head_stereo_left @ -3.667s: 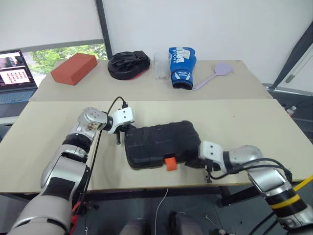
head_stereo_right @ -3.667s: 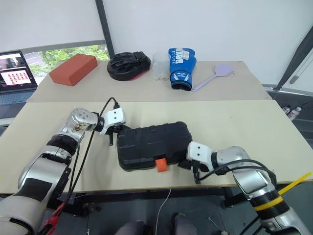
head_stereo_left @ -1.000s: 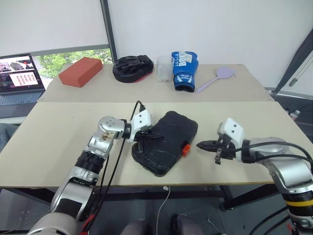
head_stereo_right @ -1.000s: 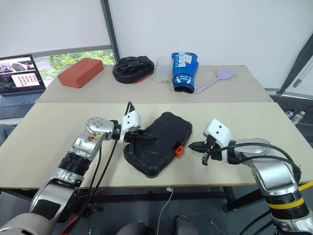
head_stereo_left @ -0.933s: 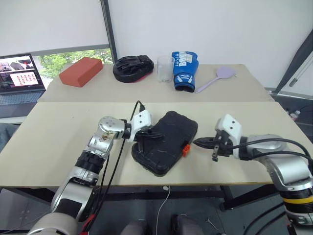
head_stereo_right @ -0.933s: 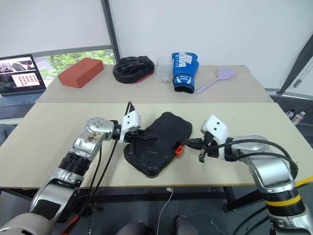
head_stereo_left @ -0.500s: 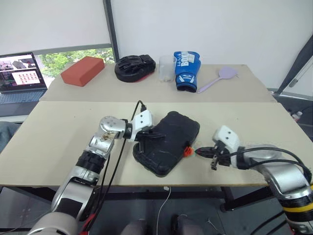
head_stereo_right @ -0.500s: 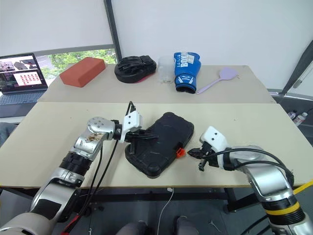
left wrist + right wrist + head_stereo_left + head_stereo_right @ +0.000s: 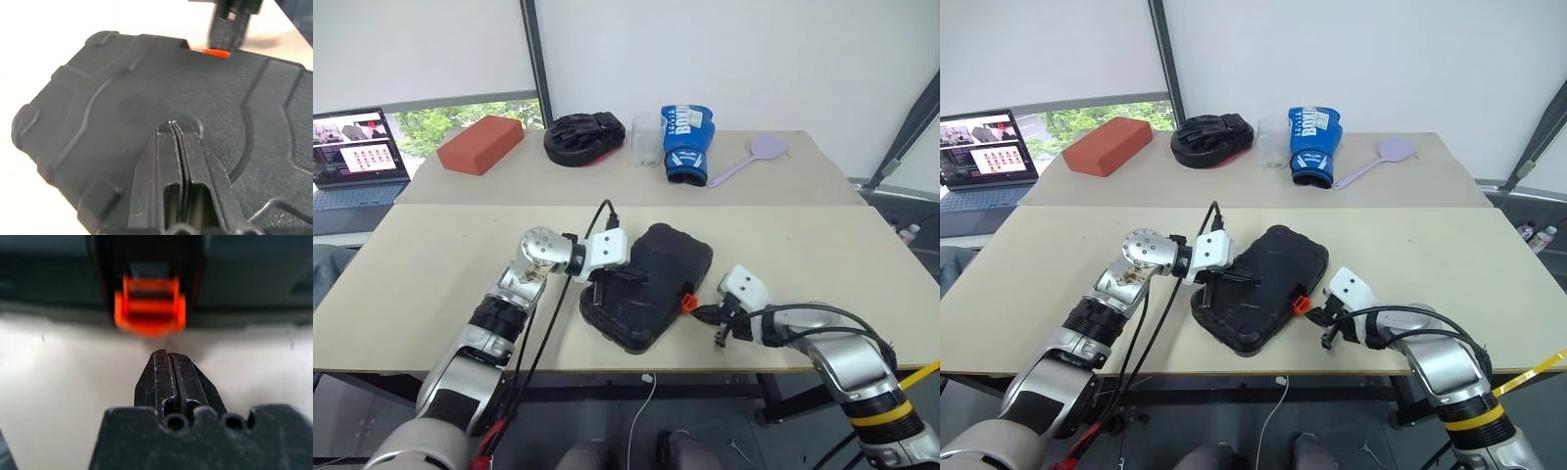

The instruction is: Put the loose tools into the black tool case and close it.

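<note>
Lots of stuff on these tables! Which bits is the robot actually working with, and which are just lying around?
Part of the job:
black tool case, lid down
its orange latch

Just lying about, on the far table:
red brick
black padded mitt
clear cup
blue boxing glove
lilac spatula
laptop, off to the left

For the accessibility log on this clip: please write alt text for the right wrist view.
The right gripper, its two black fingers pressed shut, points at the small orange latch on the side of the closed black tool case, stopping just short of it. Beneath them lies the bare beige table.
</note>
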